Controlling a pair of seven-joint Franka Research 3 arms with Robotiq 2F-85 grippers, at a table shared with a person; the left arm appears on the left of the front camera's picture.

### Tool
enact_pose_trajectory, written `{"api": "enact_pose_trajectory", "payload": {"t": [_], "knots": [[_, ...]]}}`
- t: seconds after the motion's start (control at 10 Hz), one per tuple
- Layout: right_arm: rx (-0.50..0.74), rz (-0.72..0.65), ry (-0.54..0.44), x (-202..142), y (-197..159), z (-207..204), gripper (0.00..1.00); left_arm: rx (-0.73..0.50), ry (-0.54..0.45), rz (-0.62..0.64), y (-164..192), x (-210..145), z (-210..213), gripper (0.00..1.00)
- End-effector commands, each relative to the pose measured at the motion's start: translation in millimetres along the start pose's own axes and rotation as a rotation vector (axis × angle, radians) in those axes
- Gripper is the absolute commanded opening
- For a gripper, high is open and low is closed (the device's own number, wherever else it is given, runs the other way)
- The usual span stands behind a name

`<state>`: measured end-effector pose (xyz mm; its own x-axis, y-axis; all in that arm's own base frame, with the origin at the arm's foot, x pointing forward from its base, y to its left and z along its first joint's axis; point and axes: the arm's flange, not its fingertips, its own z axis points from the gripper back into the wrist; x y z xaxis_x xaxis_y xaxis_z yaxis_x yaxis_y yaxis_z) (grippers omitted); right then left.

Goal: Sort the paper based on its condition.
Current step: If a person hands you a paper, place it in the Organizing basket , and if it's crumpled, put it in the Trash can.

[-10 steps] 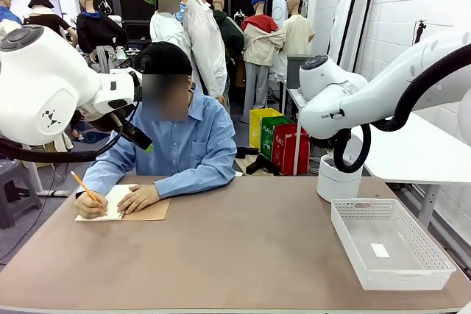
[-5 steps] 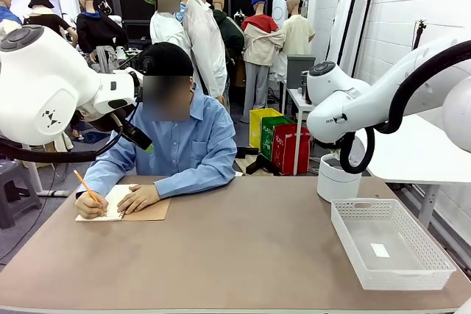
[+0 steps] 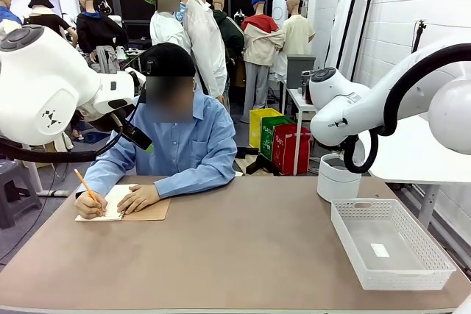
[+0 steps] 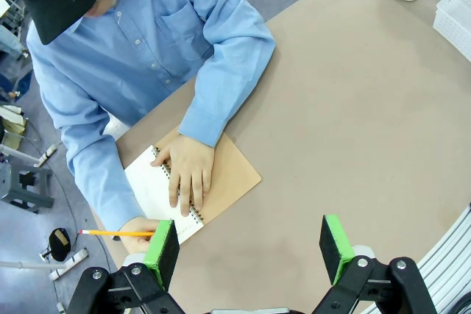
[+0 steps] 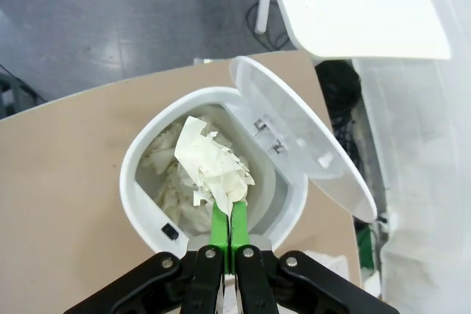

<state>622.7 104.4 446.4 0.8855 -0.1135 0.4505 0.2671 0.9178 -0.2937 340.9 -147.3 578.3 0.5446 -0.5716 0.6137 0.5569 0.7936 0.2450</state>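
Discard step: right gripper (image 5: 225,218), jaws clamped on a crumpled paper wad (image 5: 212,163), hangs over the open white bin (image 5: 129,182). Next move, by judgement: part the jaws so the wad drops in. Left gripper (image 4: 250,244) jaws apart, empty.

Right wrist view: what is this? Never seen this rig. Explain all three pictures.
Two white robot arms share a brown table with a person. The front view looks across it from between the arms. Each wrist view looks along one gripper's fingers. The right gripper is shut on a crumpled white paper wad, held over an open white lidded bin with other wads inside. The left gripper hangs open and empty above the person, who writes with a yellow pencil in a spiral notebook with a brown cover. A white plastic mesh basket sits at the table's right.
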Motion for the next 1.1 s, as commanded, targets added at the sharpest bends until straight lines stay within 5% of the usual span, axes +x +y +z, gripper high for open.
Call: {"api": "enact_pose_trajectory", "payload": {"t": [0.0,0.4,0.5,1.0], "knots": [[-0.016,0.031,-0.025,7.5,8.3,-12.5,0.0,0.001,0.0,-0.004,0.0,-0.1,0.1,1.0],[-0.028,0.044,-0.011,7.5,13.8,-24.5,0.0,0.001,0.0,-0.004,0.0,-0.1,0.1,1.0],[-0.033,0.045,-0.003,8.1,13.2,-23.3,0.12,0.001,0.0,-0.004,0.0,-0.1,0.1,1.0],[-0.044,0.024,0.006,12.9,8.3,-20.8,1.0,0.001,0.0,-0.004,0.0,-0.1,0.1,1.0]]}}
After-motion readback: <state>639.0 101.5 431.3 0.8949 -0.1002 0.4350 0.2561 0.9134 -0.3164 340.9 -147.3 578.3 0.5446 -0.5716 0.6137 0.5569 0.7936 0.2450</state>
